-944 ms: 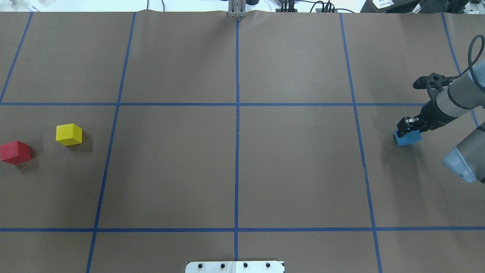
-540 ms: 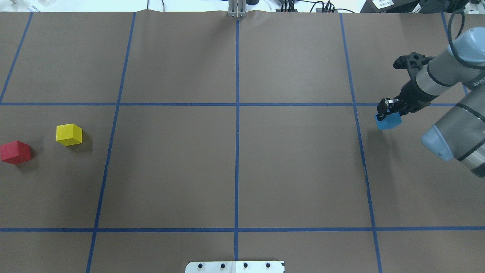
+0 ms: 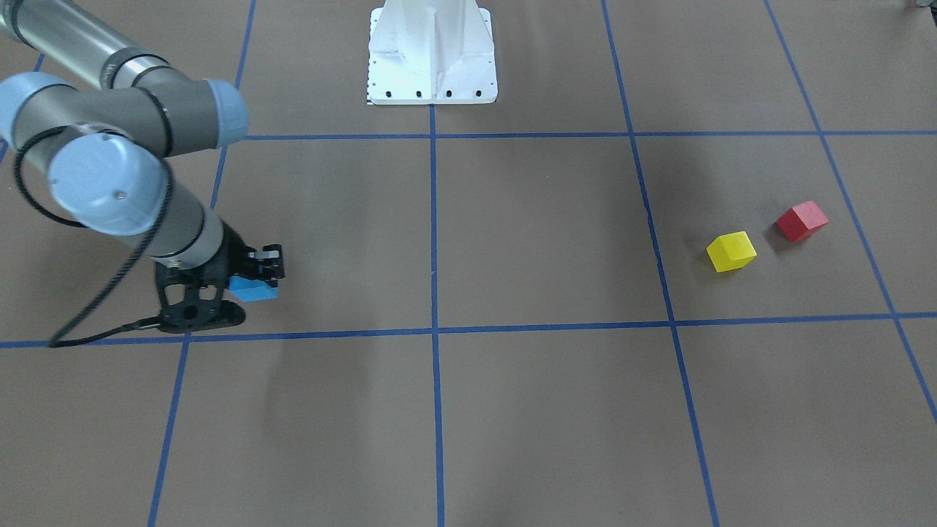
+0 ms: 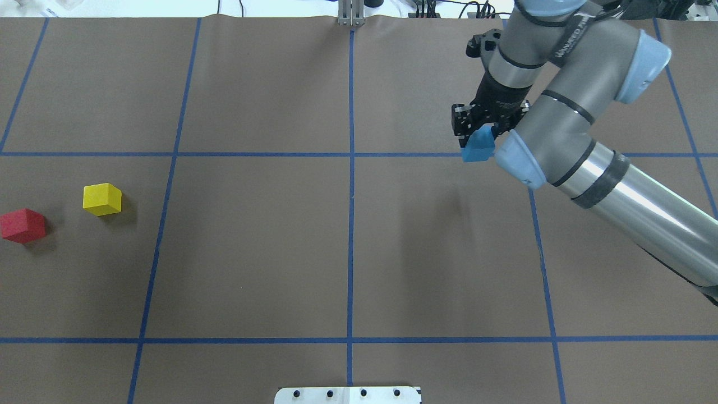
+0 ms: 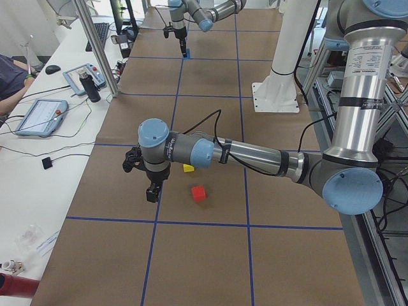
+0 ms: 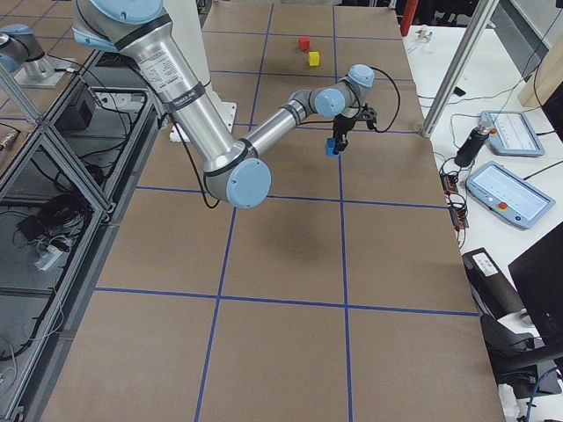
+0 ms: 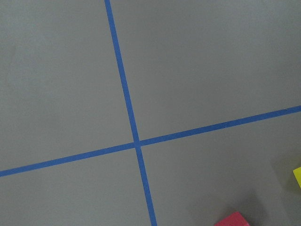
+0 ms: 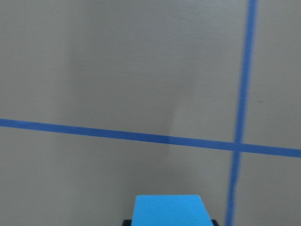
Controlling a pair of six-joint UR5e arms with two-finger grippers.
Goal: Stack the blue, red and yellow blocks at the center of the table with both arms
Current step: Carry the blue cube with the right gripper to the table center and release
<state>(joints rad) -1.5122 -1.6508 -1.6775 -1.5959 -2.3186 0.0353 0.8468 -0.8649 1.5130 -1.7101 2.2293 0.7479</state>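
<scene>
My right gripper pinches the blue block above the table, right of the pedestal. Yellow block and red block lie left of it. Left gripper: empty, but I cannot tell whether it is open or closed.

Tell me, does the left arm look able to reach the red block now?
Probably yes: the left gripper hangs near the red block, with bare table between them, and the yellow block lies aside, out of the way.
</scene>
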